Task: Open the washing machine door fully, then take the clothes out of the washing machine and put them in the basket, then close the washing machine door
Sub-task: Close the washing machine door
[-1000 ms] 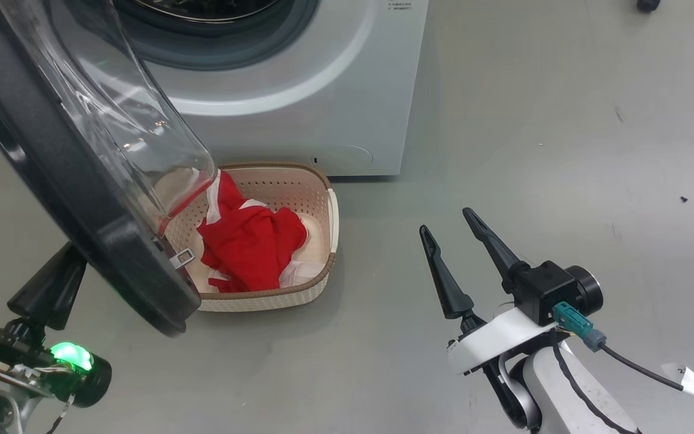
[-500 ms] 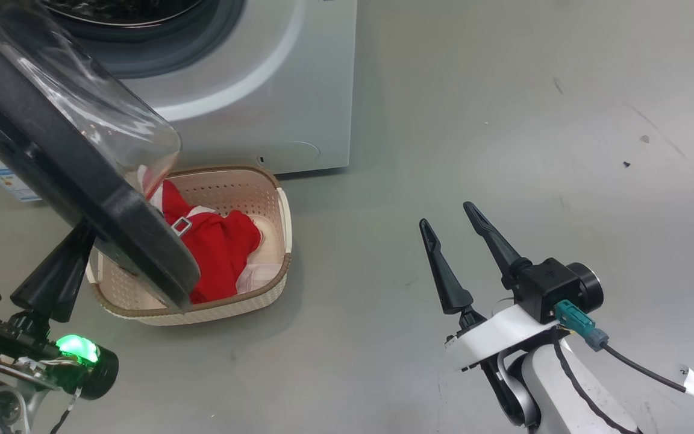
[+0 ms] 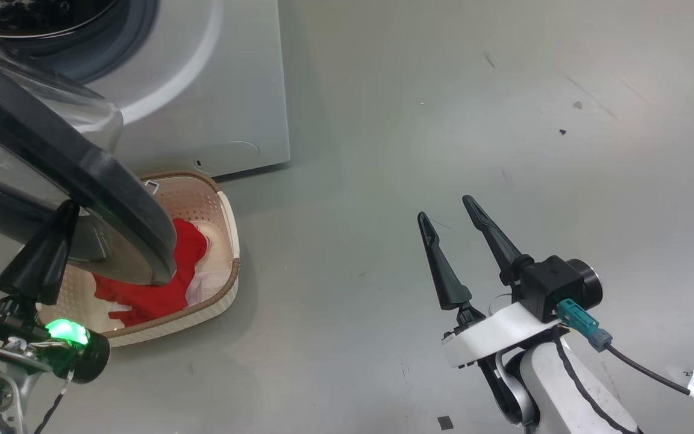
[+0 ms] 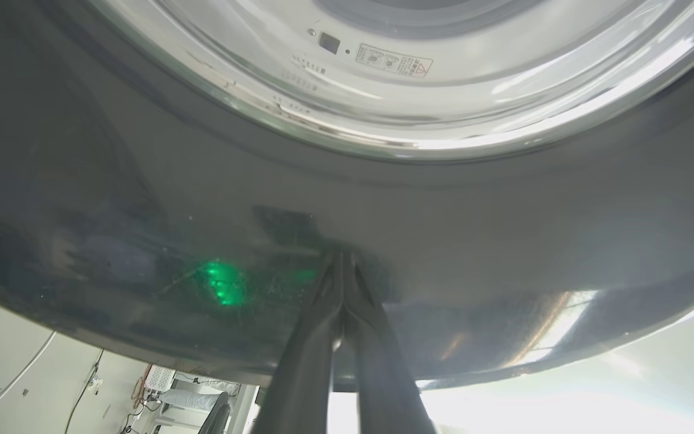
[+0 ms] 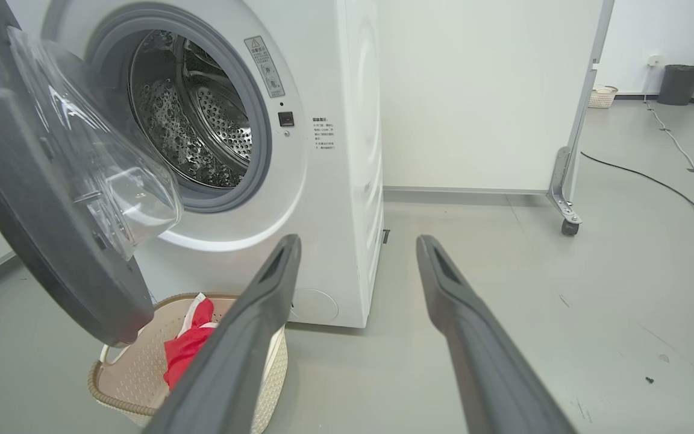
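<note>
Red clothes (image 3: 160, 292) lie in the basket (image 3: 229, 289) below the half-open door (image 3: 130, 205), against whose glossy rim the left hand (image 4: 342, 258), fingers together, seems to push and could slide off, while the right hand (image 3: 444, 207) hangs spread, empty.

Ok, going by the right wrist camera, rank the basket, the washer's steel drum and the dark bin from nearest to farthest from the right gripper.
1. basket: low left on the floor, just past the right gripper.
2. steel drum: upper left, inside the washing machine, behind and above the basket.
3. dark bin: far upper right, by the back wall.
</note>
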Available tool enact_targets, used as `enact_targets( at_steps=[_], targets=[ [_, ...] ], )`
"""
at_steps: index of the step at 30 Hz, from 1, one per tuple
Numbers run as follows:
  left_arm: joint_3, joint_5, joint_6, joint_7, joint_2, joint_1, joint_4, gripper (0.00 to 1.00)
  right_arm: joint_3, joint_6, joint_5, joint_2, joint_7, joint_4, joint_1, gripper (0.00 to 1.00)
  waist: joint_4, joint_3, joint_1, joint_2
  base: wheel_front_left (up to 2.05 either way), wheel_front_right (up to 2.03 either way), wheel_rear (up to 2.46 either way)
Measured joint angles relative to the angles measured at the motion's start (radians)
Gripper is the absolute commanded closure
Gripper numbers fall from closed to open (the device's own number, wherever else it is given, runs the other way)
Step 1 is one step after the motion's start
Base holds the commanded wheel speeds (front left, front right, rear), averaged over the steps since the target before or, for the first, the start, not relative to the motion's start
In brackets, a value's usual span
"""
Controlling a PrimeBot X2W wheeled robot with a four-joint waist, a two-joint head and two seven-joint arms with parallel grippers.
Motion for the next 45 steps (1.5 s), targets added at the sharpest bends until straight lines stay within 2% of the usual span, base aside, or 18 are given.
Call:
enact_targets(
  at_steps=[29, 37, 45],
  targets=[
    [0.003, -0.016, 0.0, -0.191, 0.047, -0.151, 0.013, 1.0, 0.031, -0.027, 0.051, 0.003, 0.0, -0.061, -0.001, 0.0, -0.212, 0.086, 0.0, 0.0, 0.0, 0.0, 0.0],
    [-0.03, -0.016, 0.0, -0.209, 0.044, -0.185, 0.035, 1.0, 0.019, -0.037, 0.051, 0.004, 0.0, -0.071, -0.001, 0.0, -0.223, 0.097, 0.0, 0.0, 0.0, 0.0, 0.0],
    [-0.078, 0.028, 0.0, -0.186, 0.045, -0.182, 0.044, 1.0, -0.022, -0.049, 0.036, 0.004, 0.0, -0.079, -0.001, 0.0, -0.19, 0.089, 0.0, 0.0, 0.0, 0.0, 0.0]
  ],
)
